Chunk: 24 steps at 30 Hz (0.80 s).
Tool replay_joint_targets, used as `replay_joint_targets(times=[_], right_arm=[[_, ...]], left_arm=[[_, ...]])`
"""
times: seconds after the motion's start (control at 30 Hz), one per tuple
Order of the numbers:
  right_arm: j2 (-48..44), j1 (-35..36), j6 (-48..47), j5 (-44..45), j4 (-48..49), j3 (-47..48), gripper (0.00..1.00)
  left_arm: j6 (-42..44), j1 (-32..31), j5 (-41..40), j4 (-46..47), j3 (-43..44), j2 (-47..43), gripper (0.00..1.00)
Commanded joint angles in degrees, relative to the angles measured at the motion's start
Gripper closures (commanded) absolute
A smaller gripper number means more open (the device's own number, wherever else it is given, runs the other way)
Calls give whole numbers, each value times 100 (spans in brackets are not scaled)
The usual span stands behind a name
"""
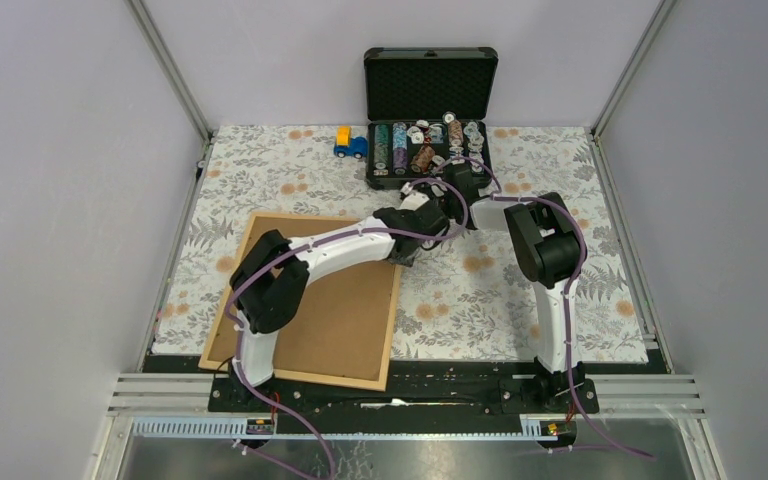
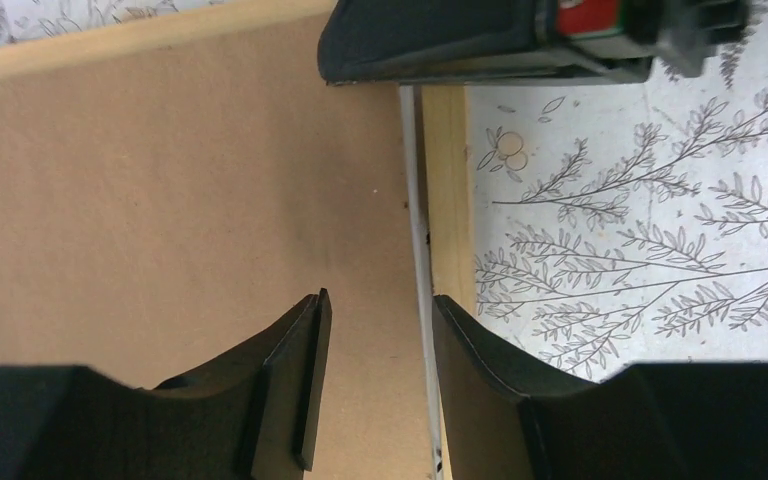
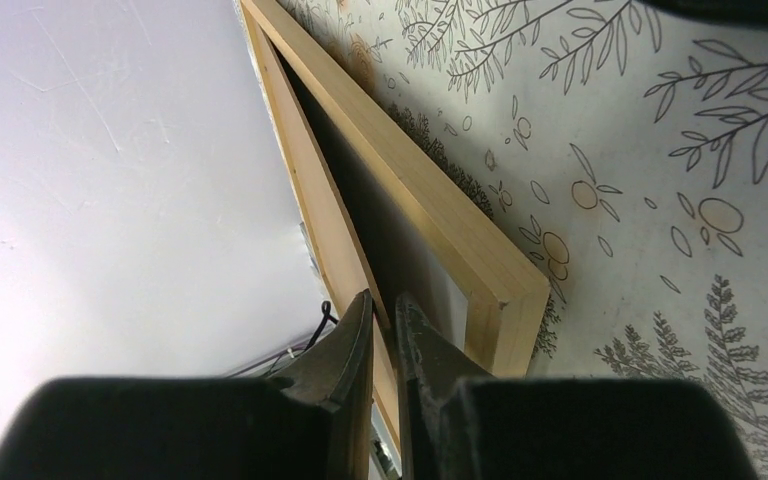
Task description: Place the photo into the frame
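Plainly the risk sits at the far right corner of the frame, which lies back-up on the left near part of the desk. The right tool is pinched onto the thin edge of the backing board, seemingly lifting it. The left tool stands half spread, holding nothing, astride a white strip beside the rail. I cannot tell whether that strip is the photo; no print shows elsewhere. If the board slips, it could crease paper beneath or jam askew.
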Motion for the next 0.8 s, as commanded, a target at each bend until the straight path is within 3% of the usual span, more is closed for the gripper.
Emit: replay_joint_targets(times=[0.0, 0.23, 0.43, 0.53, 0.73, 0.77], right_arm=[[-474, -10, 164, 57, -176, 214, 96], [-505, 1, 213, 95, -216, 234, 96], [-571, 13, 275, 103, -213, 216, 94], [-586, 25, 292, 125, -216, 232, 92], [-585, 13, 140, 141, -390, 259, 78], [-584, -2, 72, 165, -483, 287, 76]], left_arm=[[-295, -203, -839, -342, 371, 128, 52], [-249, -237, -1239, -615, 561, 447, 43], [-92, -233, -1684, -831, 651, 594, 50], [-31, -227, -1690, -828, 642, 590, 60], [74, -201, -1682, -757, 634, 556, 98], [75, -191, -1675, -702, 610, 520, 100]])
